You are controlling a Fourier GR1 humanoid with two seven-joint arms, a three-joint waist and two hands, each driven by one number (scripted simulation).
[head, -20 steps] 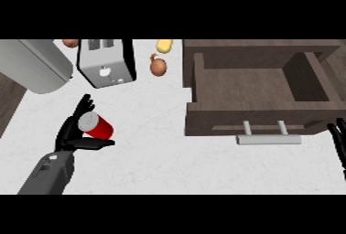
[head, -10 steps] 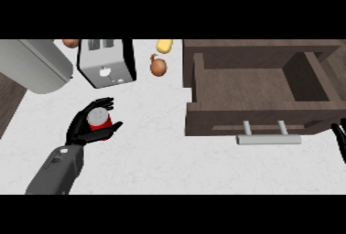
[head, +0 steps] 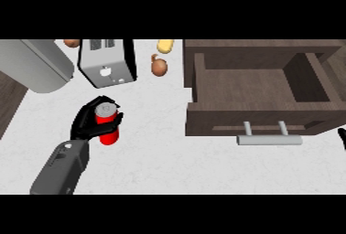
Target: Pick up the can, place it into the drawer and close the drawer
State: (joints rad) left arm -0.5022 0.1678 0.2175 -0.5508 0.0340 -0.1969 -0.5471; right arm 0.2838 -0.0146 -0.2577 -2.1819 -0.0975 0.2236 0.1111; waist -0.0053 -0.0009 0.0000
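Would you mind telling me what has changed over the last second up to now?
The left hand has closed its fingers round the red can, which a second ago stood beside the open hand; the can now looks tilted in its grasp. The drawer stays open, the toaster is unmoved, and the right hand remains at the right edge.

no text, label, brand or number can be read anywhere in the head view. the red can (head: 107, 124) shows a plain body and a grey lid with no lettering. the toaster (head: 106, 61) carries one small dark mark on its pale front, too small to tell as a sign or a letter. the drawer (head: 260, 96) front is bare wood.
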